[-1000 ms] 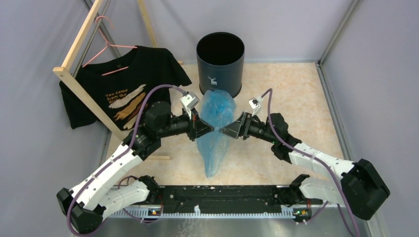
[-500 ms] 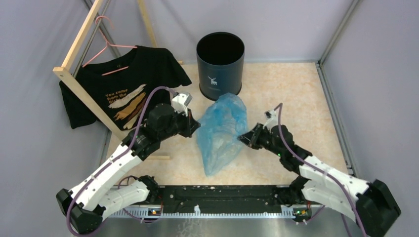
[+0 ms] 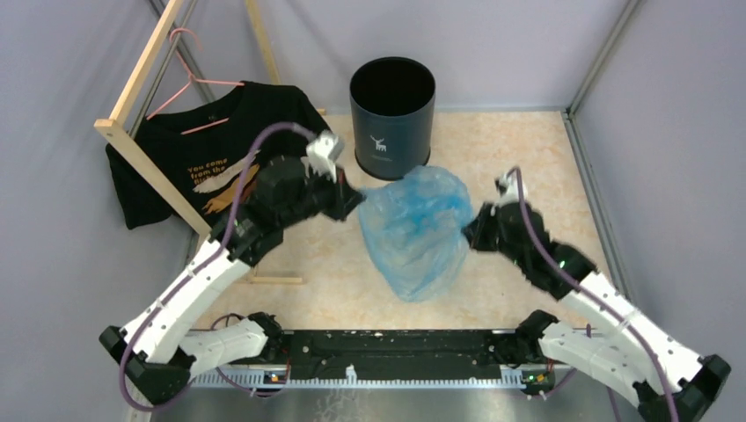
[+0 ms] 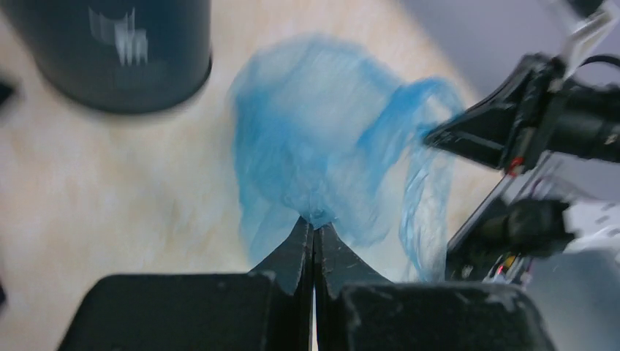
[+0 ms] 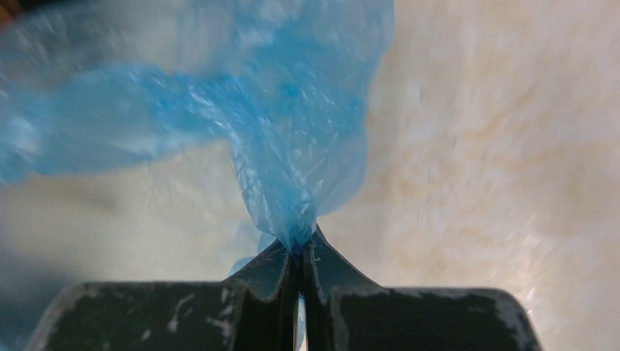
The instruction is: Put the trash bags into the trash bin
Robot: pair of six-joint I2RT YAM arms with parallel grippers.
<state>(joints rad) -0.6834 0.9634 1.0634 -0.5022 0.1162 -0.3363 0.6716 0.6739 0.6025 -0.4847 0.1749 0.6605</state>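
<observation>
The top view is bright and evenly lit from above, sharp except for the motion-blurred arms and grippers; shadows on the pale table (image 3: 528, 167) are faint and soft-edged; the inside of the trash bin (image 3: 391, 145) is a black well with no detail; the room's wall edges lean outward toward the corners. The left wrist view is smeared by motion blur; the bin's white logo is drawn into streaks and the trash bag (image 3: 413, 229) has no crisp outline; the left gripper (image 4: 313, 225) reads as a dark, flat mass. In the right wrist view the plastic beside the right gripper (image 5: 298, 245) is sharp, with small glints on its crinkles; farther film and the table blur away; a grey shadow fills the lower left.
</observation>
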